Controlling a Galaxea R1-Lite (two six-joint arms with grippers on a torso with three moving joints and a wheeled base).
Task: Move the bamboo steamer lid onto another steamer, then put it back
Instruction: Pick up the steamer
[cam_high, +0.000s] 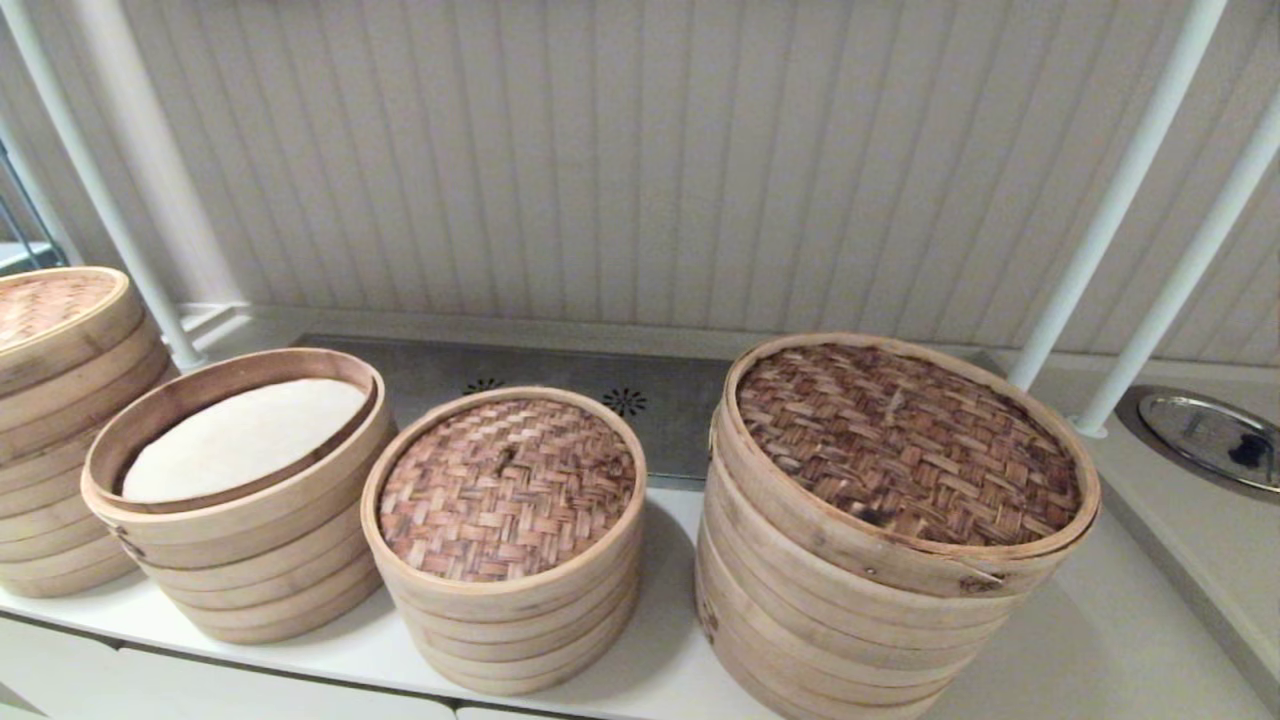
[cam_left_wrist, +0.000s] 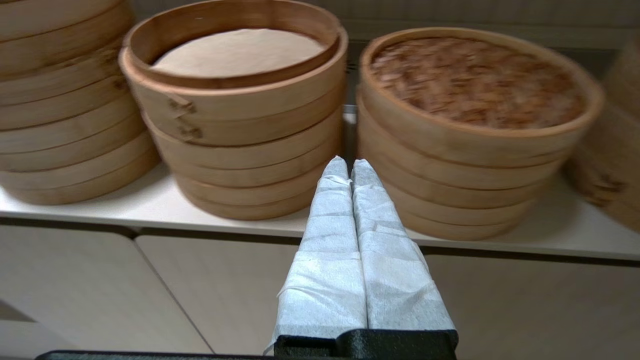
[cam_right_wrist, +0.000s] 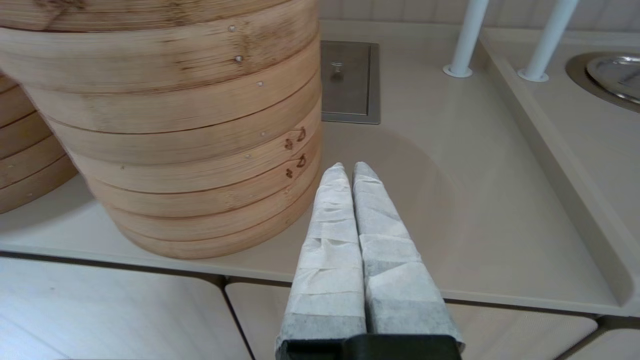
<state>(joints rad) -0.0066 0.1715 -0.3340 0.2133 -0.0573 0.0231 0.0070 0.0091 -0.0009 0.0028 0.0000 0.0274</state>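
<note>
The bamboo steamer lid (cam_high: 505, 485), pinkish-tan woven with a pale rim, rests on the middle stack (cam_high: 520, 620); the left wrist view shows the lid (cam_left_wrist: 475, 80) too. Left of it stands the open steamer (cam_high: 250, 560) with a dark inner rim and white cloth liner (cam_high: 240, 440). In the left wrist view that open steamer (cam_left_wrist: 235, 115) sits left of the lid. My left gripper (cam_left_wrist: 350, 165) is shut and empty, off the counter's front edge, level with the gap between these two stacks. My right gripper (cam_right_wrist: 350, 167) is shut and empty, by the front edge, right of the biggest stack. Neither gripper shows in the head view.
The biggest stack (cam_high: 880, 600) with a dark brown woven lid (cam_high: 900, 440) stands right of the middle one. Another lidded stack (cam_high: 50, 430) is at the far left. White poles (cam_high: 1120, 200) rise at the back right beside a round metal cover (cam_high: 1210, 435). A metal drain plate (cam_high: 560, 385) lies behind the stacks.
</note>
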